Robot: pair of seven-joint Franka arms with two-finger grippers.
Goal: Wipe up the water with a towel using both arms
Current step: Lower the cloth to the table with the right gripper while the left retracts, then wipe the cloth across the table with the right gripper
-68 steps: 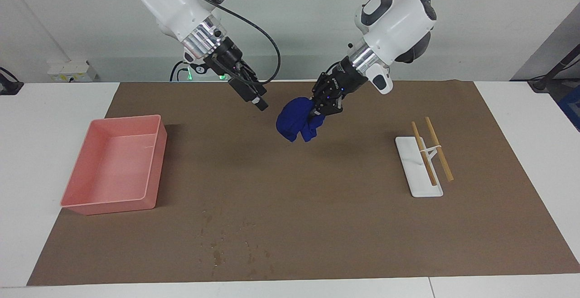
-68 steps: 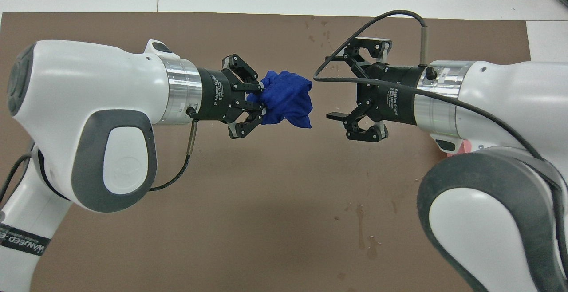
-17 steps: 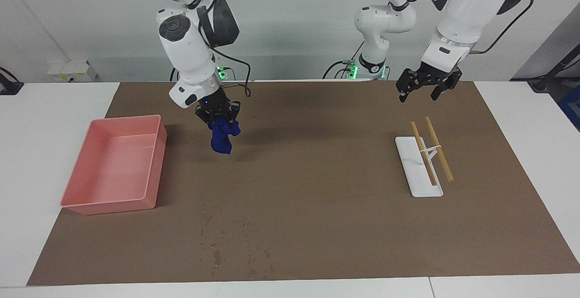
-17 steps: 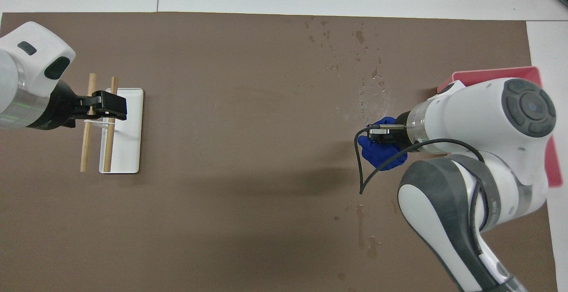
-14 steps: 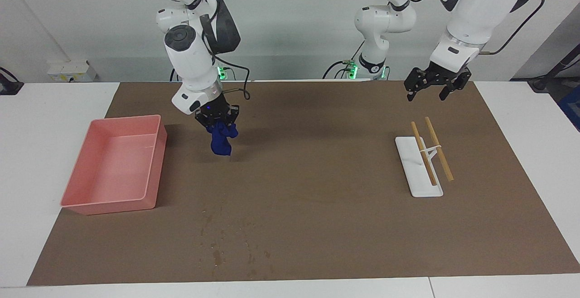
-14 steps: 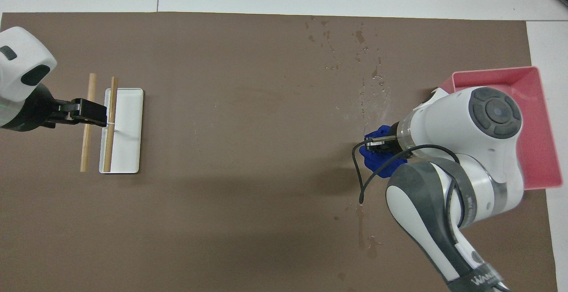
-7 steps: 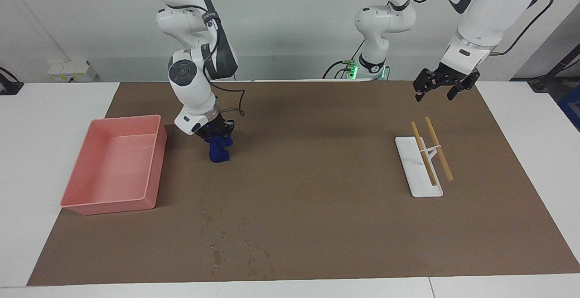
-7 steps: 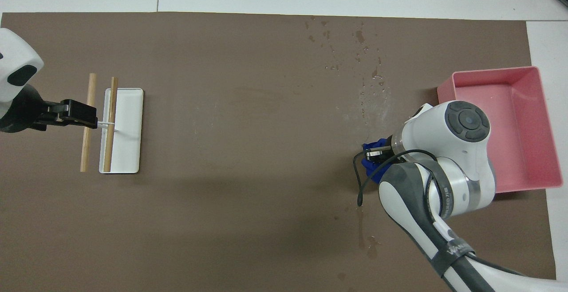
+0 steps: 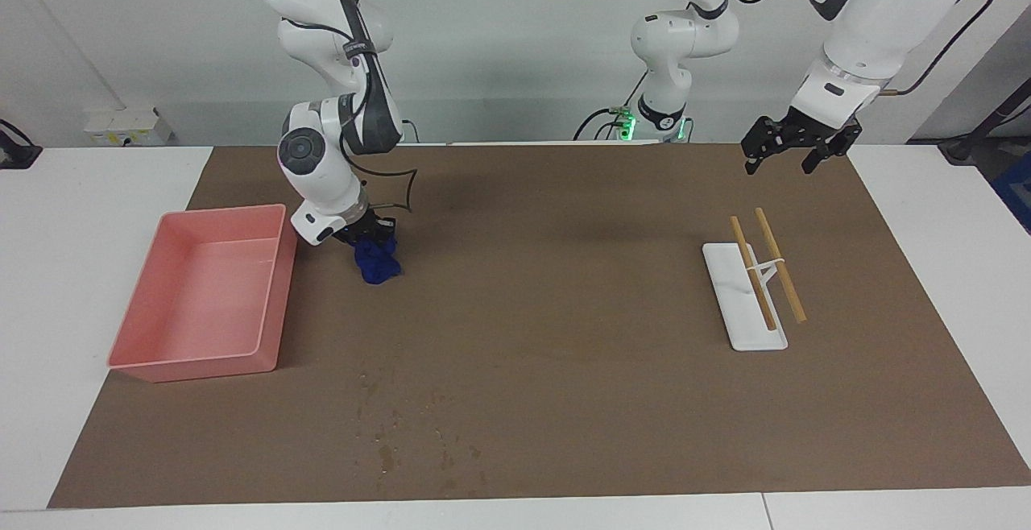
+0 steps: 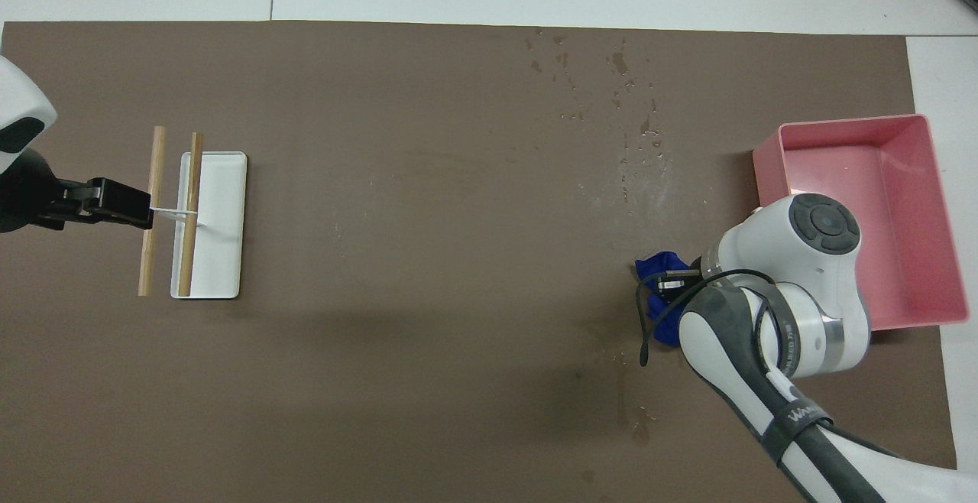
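The right gripper [image 9: 368, 235] is clamped on the towel [image 9: 377, 262], whose lower end touches the brown mat [image 9: 548, 401] just beside the pink tray [image 9: 129, 353]. Overhead, the arm's wrist hides most of that gripper – only a blue edge [image 10: 655, 266] shows. The left gripper [image 9: 796, 150] hangs with fingers spread, over the mat near the white stand [image 9: 745, 329]. One towel, one tray, one stand, two wooden sticks [image 9: 780, 264] – water spots [image 10: 619, 63] show clearest from overhead.

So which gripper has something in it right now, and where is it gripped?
The right gripper holds the towel by its top end; the bundle hangs down to the brown mat beside the pink tray. The left gripper is open and empty.
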